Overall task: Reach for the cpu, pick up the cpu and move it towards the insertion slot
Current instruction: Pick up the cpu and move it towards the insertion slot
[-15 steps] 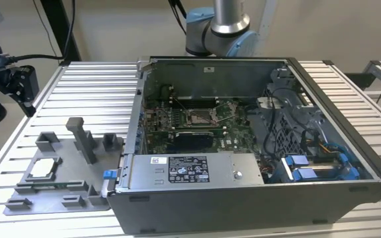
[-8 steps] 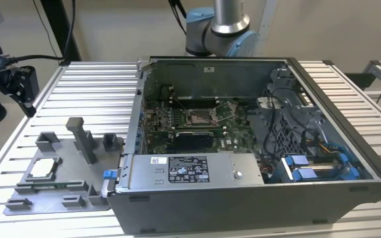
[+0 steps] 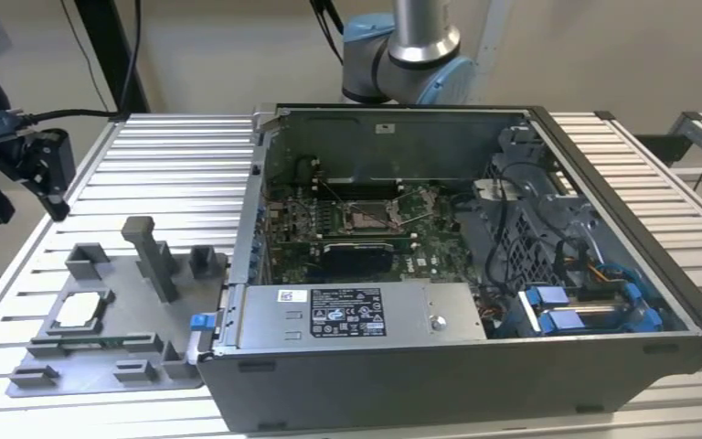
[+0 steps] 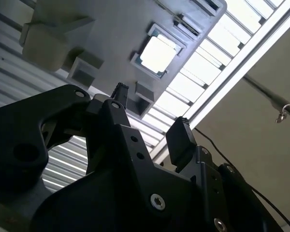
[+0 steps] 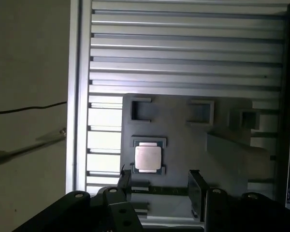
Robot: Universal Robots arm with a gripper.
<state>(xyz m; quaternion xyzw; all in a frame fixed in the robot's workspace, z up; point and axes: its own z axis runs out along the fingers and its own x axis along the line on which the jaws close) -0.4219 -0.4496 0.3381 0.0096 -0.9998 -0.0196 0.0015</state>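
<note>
Pincer [image 5: 159, 172] open and empty, fingers spread, hanging short of the cpu [image 5: 148, 157], no contact. Cpu lies flat in a framed recess of the grey fixture plate [image 3: 125, 311] on the slatted table [image 3: 168, 155], at the exterior view's left of the computer case [image 3: 449, 366]. Insertion slot [image 3: 369, 217] sits deep inside the case. Risk: the frame hugs the chip's edges, so an off-centre finger may strike it or tip the thin chip. Fixture post [image 3: 153, 261] stands near, and the case wall lies between cpu and slot. Open room above the plate.
</note>
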